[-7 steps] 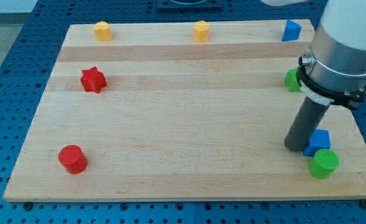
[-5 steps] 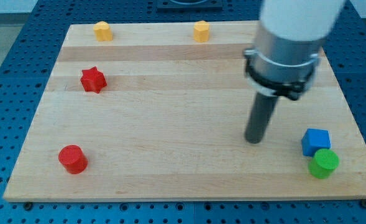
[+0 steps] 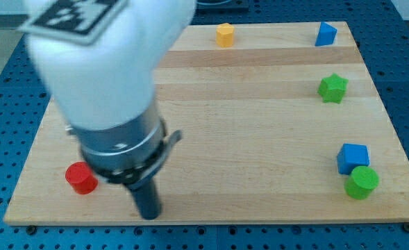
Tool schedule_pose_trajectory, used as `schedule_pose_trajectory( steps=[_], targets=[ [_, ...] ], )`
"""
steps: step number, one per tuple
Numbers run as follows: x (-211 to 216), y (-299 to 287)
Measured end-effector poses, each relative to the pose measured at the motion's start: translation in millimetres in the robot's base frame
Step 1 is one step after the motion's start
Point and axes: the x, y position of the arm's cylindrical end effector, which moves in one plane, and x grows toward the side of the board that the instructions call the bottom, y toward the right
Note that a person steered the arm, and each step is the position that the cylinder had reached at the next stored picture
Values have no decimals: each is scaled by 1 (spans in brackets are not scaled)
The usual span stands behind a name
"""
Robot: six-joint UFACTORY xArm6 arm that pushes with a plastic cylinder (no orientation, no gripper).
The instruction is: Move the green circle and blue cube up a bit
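Blue perforated bench frames a pale wooden surface (image 3: 246, 139). My tip (image 3: 148, 214), the tool here, is a bare rod with no jaws to part or close; it rests near the bottom-left corner, just right of the red cylinder (image 3: 81, 178). Well apart, by the bottom-right corner, the blue cube (image 3: 353, 157) and green circle (image 3: 362, 182) touch, the cube above. Along the right edge sits 1 green star (image 3: 332, 88); a blue triangular block (image 3: 325, 33) occupies the top-right corner, and an orange block (image 3: 224, 34) sits on the top edge.
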Motion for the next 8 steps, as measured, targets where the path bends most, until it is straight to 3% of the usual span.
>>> schedule_pose_trajectory(
  steps=[2,3,5,8],
  targets=[
    [-1,-114],
    [-20,-134],
    [-43,-111],
    [-71,-25]
  ],
)
